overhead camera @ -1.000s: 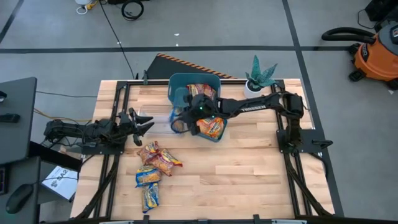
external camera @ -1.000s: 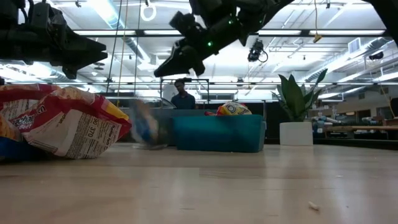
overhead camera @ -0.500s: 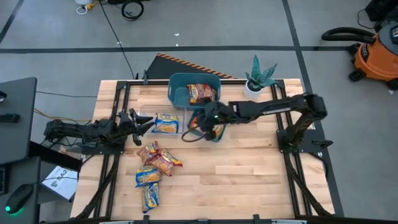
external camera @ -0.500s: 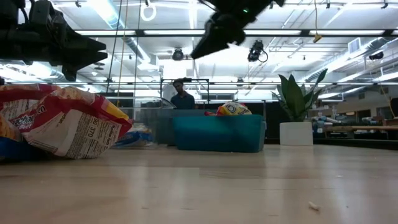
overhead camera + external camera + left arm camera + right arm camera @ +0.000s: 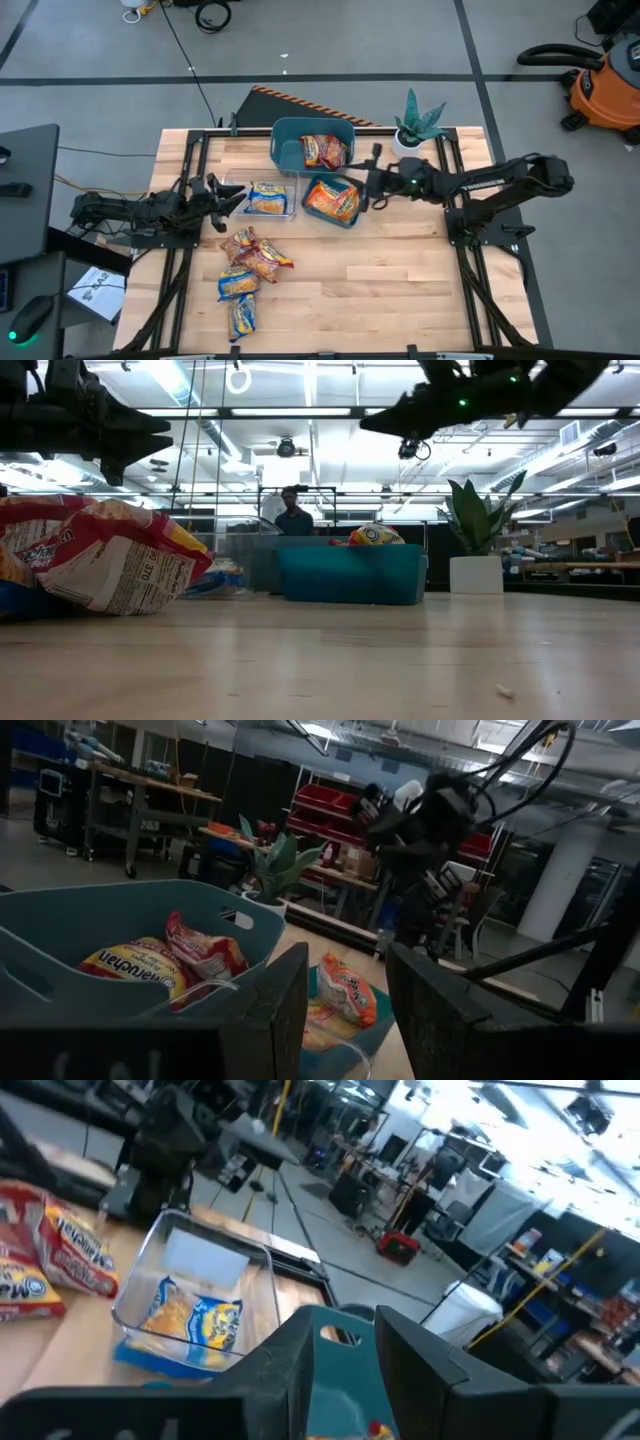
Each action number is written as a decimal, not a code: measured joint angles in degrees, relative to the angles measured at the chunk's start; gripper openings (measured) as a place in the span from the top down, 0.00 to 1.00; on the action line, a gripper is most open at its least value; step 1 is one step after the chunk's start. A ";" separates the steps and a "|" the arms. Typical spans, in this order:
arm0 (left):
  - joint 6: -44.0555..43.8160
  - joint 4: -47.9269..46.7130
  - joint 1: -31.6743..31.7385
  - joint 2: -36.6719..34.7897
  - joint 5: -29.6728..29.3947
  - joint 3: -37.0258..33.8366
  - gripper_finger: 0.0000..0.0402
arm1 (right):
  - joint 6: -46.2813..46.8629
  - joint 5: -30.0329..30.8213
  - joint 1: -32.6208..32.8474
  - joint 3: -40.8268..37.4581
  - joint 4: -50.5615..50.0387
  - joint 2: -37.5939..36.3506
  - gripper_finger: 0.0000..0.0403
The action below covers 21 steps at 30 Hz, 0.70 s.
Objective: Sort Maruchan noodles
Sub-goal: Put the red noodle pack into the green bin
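Several Maruchan packets [image 5: 248, 262] lie in a loose pile on the table near the left arm, and they fill the low view's left [image 5: 100, 565]. One blue-and-yellow packet [image 5: 267, 198] lies flat in the clear tray [image 5: 228, 186]. Red packets [image 5: 323, 150] sit in the far teal bin [image 5: 287, 140], and orange ones [image 5: 332, 200] in the nearer teal bin [image 5: 348, 219]. My right gripper [image 5: 370, 188] hangs open and empty in the air just right of the bins. My left gripper [image 5: 228, 197] waits open at the tray's left side.
A potted plant [image 5: 418, 125] stands at the table's far edge, behind the right arm. Bare wood stretches across the near right part of the table [image 5: 400, 290]. A person [image 5: 293, 515] stands in the room beyond the table.
My right gripper was over the clear tray. The blue-and-yellow packet has dropped from it and now lies flat in the tray. The gripper has since drawn back toward the table's right edge, passing over the nearer teal bin.
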 joint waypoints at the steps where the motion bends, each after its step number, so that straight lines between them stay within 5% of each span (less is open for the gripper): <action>1: -0.96 -0.07 0.00 0.00 0.33 -0.01 0.65 | 1.54 0.02 0.00 -1.26 0.79 -0.72 0.71; 6: -9.34 1.16 0.04 0.02 4.77 0.71 0.65 | 9.96 0.03 0.27 -3.49 2.72 -2.50 0.72; 10: -9.36 -11.04 -0.32 3.14 11.39 10.42 0.65 | 16.28 0.06 1.57 -3.49 2.02 -3.32 0.72; 15: -17.97 -35.12 -2.64 14.39 15.93 22.75 0.65 | 19.59 0.03 4.12 -3.49 1.96 -2.43 0.72; 21: -29.38 -43.88 -9.34 32.20 17.18 31.66 0.65 | 19.46 2.96 7.52 -3.49 2.64 0.57 0.72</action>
